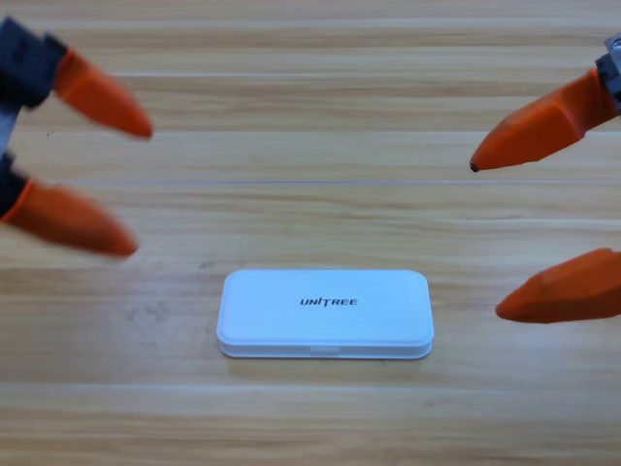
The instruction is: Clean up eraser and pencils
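The white "UNITREE" case (325,313) lies closed on the wooden table, a little below the middle. The eraser and both pencils are out of view. My left gripper (136,189) shows large at the left edge, open, its two orange jaws spread wide with nothing between them. My right gripper (485,238) sits at the right edge, also open, one jaw above the other, nothing held. Both grippers are apart from the case, up and to either side of it.
The wooden table (310,126) runs across the whole picture, with only the case lying on it.
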Available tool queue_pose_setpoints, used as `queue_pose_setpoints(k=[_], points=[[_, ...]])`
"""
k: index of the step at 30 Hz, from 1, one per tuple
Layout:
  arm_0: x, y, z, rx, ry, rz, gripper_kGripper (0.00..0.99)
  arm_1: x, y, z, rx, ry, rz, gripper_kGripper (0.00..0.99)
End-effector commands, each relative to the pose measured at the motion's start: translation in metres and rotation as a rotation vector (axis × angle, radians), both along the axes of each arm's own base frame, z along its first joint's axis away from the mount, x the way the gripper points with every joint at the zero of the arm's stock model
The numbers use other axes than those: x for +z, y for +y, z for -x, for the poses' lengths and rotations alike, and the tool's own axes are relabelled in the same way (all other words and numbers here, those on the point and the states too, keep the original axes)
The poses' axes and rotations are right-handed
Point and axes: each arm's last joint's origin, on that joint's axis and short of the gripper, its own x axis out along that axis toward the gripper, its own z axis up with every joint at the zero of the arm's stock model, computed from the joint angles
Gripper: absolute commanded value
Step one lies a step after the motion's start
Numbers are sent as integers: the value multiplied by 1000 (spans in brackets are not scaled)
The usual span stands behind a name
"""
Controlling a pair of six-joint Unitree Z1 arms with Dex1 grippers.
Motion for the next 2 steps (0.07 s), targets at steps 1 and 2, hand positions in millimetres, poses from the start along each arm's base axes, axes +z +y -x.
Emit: queue_pose_setpoints(k=[1, 2], points=[[-14, 23, 26, 144, -117, 91, 990, -14, 3, -7, -12, 44, 26, 989], [-18, 20, 22, 154, -103, 74, 990, -14, 3, -7, -13, 45, 26, 989]])
